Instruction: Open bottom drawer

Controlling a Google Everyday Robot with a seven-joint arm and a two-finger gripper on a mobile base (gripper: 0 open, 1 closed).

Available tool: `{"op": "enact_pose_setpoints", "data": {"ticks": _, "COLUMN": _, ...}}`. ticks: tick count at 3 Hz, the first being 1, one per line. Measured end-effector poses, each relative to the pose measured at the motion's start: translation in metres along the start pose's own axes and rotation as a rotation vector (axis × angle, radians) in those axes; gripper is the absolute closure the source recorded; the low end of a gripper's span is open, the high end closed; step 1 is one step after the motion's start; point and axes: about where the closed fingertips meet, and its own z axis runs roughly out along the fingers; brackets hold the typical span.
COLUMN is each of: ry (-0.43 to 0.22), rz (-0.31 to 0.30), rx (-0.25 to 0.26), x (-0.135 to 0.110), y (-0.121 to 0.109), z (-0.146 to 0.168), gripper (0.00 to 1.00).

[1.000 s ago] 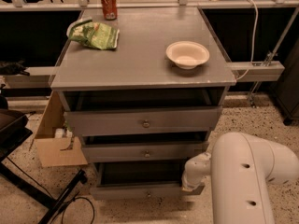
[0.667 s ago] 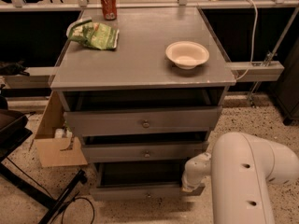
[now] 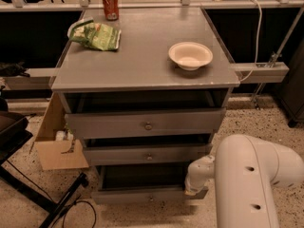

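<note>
Left to right: one cardboard box (image 3: 57, 148), one green bag (image 3: 97, 35), one red can (image 3: 110, 4), three grey drawer fronts, one bowl (image 3: 190, 56) on the desk (image 3: 142, 68). The bottom drawer (image 3: 142, 194) sits low centre, its front running left-right. My jaws are at its right end, under my white arm (image 3: 247, 175), with the knob (image 3: 151, 199) to their left. I cannot tell whether they are apart or together.

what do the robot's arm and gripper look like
The arm is a thick, smooth white shell made of rounded, tube-like segments, with a few small dark round holes in its side. No cables or markings show. It narrows to a small, knobbly white gripper, which sits by the right end of the bottom drawer.
</note>
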Motion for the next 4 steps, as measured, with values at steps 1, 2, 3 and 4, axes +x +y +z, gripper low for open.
{"op": "enact_pose_setpoints", "data": {"ticks": 1, "ry": 0.000, "rz": 0.000, "rx": 0.000, "x": 0.0000, "y": 0.0000, "z": 0.0000, "gripper": 0.31}}
{"op": "enact_pose_setpoints", "data": {"ticks": 2, "ry": 0.000, "rz": 0.000, "rx": 0.000, "x": 0.0000, "y": 0.0000, "z": 0.0000, "gripper": 0.07}}
{"op": "enact_pose_setpoints", "data": {"ticks": 3, "ry": 0.000, "rz": 0.000, "rx": 0.000, "x": 0.0000, "y": 0.0001, "z": 0.0001, "gripper": 0.00}}
{"op": "enact_pose_setpoints", "data": {"ticks": 4, "ry": 0.000, "rz": 0.000, "rx": 0.000, "x": 0.0000, "y": 0.0001, "z": 0.0001, "gripper": 0.00}}
